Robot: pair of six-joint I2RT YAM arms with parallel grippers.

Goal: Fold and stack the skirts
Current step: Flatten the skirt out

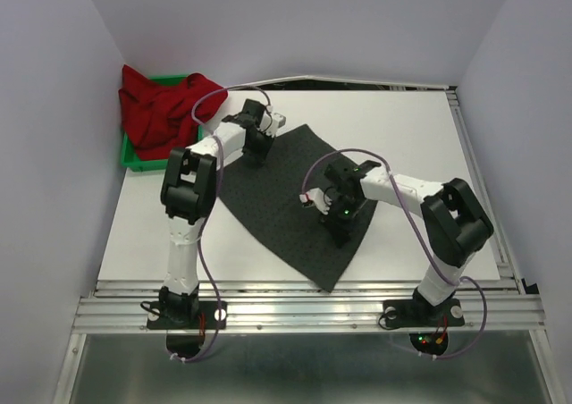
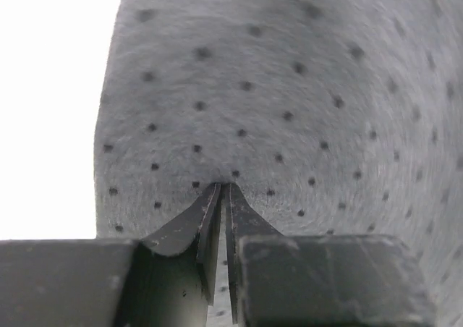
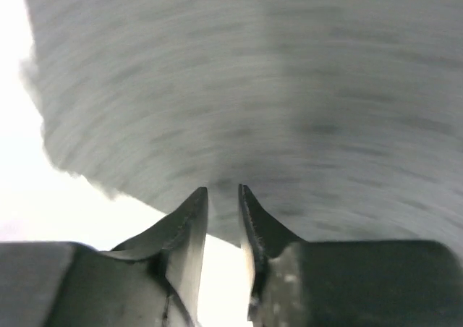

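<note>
Upper left, I see the red skirt heaped in the green bin. The left gripper pinches the dotted skirt at its upper end, and the skirt's long axis runs diagonally to lower right. The right gripper is narrowed at the skirt's edge, but with the blur I can't tell if it grips.

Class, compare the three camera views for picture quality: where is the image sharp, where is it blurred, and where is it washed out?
Top external: evenly lit and sharp, only soft shadows around the charcoal dotted cloth skirt; left wrist: skirt fairly sharp, dots clear, but the white table beside it blown out; right wrist: skirt smeared into blurred streaks, table again washed out.
</note>
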